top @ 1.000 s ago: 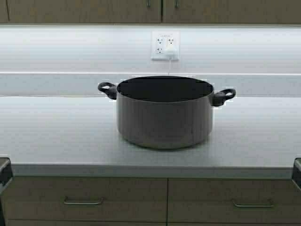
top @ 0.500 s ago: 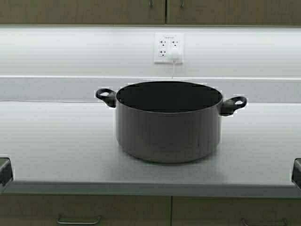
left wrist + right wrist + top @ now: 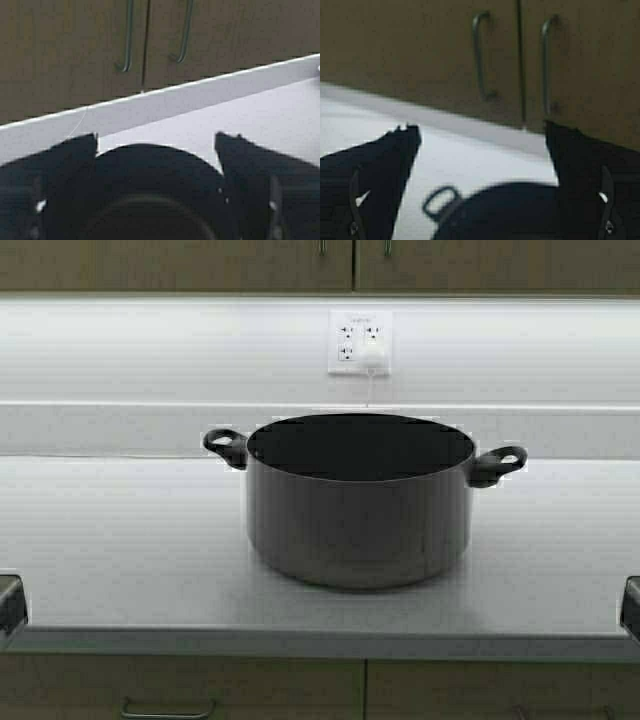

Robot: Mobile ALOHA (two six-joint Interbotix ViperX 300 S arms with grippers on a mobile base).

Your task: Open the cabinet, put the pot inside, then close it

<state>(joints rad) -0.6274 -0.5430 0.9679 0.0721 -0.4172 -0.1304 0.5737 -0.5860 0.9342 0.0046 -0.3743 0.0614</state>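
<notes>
Both our grippers' fingers [image 3: 65, 165] [image 3: 380, 165] spread wide, empty, because the large dark-grey metal pot [image 3: 358, 502] awaits between them.

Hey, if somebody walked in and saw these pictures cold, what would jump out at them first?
The big dark-grey pot standing upright in the middle of the pale countertop, lidless, with black loop handles on both sides. Behind it, a white wall outlet with something plugged in. Both wrist views show an open claw, left claw and right claw, facing the shut upper cabinet doors.
</notes>
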